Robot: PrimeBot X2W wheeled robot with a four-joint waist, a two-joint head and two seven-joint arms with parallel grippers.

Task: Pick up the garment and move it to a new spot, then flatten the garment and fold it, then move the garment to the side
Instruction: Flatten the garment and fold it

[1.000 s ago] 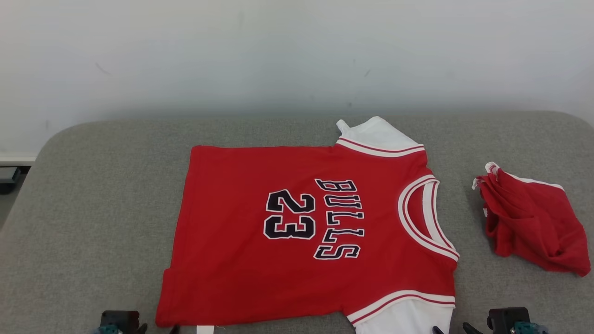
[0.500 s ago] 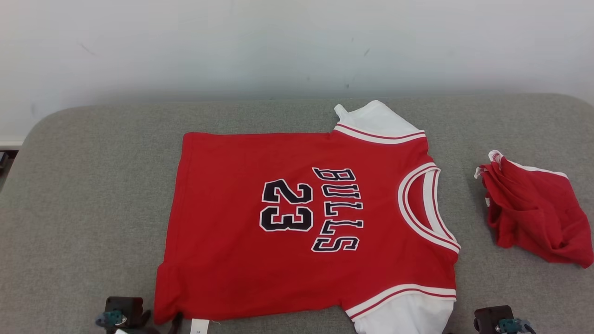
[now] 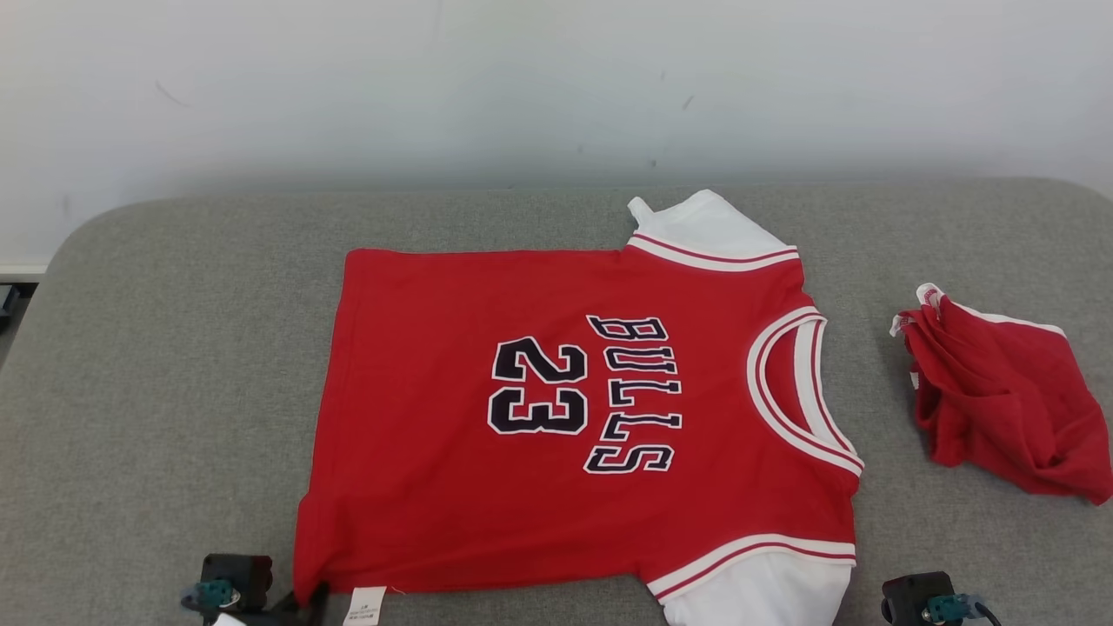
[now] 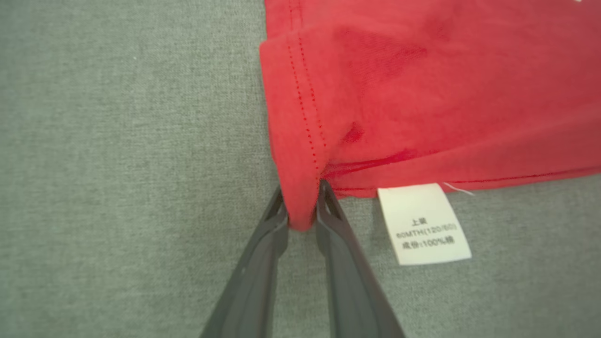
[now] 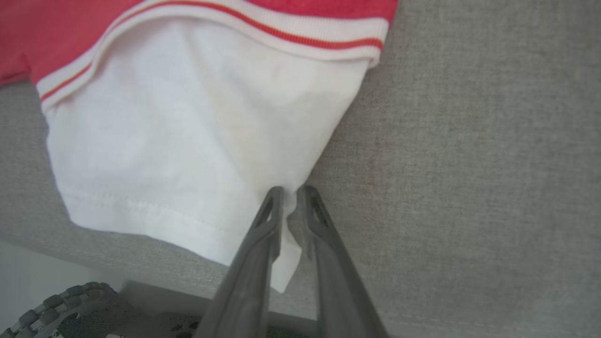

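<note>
Red "BULLS 23" jersey [image 3: 435,469] lies spread flat, print side up, at the centre of the grey upholstered worktop [image 3: 174,348], neckline toward the robot's right.

Left end effector [image 4: 303,206]: fingers closed narrow, pinching the jersey's near hem corner, just beside the white care label [image 4: 425,223].

Right end effector [image 5: 291,202]: fingers closed narrow on the edge of the near white sleeve [image 5: 188,141], at the worktop's front edge.

A second red garment [image 3: 1009,400] lies crumpled, well apart to the right.
</note>
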